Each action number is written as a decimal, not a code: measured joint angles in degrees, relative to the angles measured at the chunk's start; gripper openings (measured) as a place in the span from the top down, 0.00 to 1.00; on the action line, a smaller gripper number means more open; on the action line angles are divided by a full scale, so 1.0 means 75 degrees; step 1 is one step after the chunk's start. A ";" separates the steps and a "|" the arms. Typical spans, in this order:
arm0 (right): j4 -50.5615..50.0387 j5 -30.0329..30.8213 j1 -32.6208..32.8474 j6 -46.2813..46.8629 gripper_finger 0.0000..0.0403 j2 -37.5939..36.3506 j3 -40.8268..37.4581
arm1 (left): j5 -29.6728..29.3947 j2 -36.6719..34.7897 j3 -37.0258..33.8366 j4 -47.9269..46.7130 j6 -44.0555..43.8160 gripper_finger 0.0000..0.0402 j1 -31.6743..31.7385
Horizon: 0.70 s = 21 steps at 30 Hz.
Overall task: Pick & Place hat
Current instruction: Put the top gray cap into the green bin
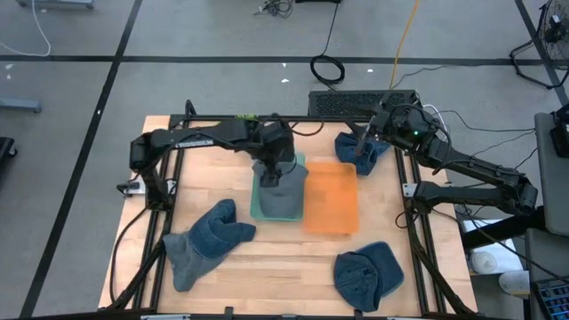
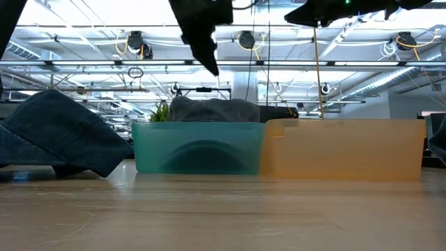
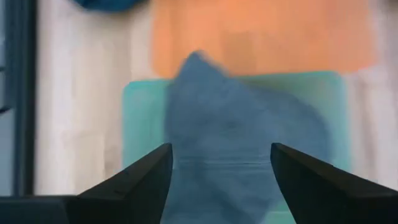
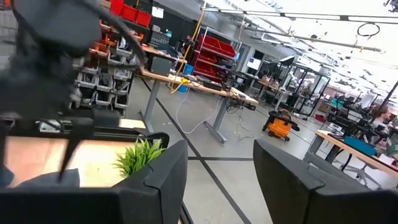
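A grey-blue hat (image 1: 283,197) lies crumpled in the teal bin (image 1: 257,210), bulging above its rim in the low view (image 2: 206,109). My left gripper (image 1: 273,172) hangs open above it, clear of the cloth; in the left wrist view the hat (image 3: 236,134) shows between and beyond the spread fingers (image 3: 221,149). My right gripper (image 1: 363,153) is open near the table's far right, above a dark blue hat (image 1: 350,144). Its wrist view looks out level into the room (image 4: 221,144).
An orange bin (image 1: 331,197) stands against the teal bin's right side. Two more blue hats lie on the wood, one near left (image 1: 208,240) and one near right (image 1: 368,276). A black frame (image 1: 414,222) borders the table.
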 joint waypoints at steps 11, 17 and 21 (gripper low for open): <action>-0.0300 0.0000 0.0000 -0.0073 0.57 0.0000 0.0000 | -0.0439 -0.0115 -0.1012 0.0645 0.0452 0.39 -0.0527; -0.0292 0.0000 0.0000 -0.0137 0.57 0.0000 0.0000 | -0.0601 -0.0115 -0.1840 0.1552 0.0079 0.47 -0.0327; -0.0297 -0.0003 0.0000 -0.0026 0.57 0.0000 0.0000 | -0.1140 -0.0115 -0.2243 0.2469 -0.0176 0.51 -0.0221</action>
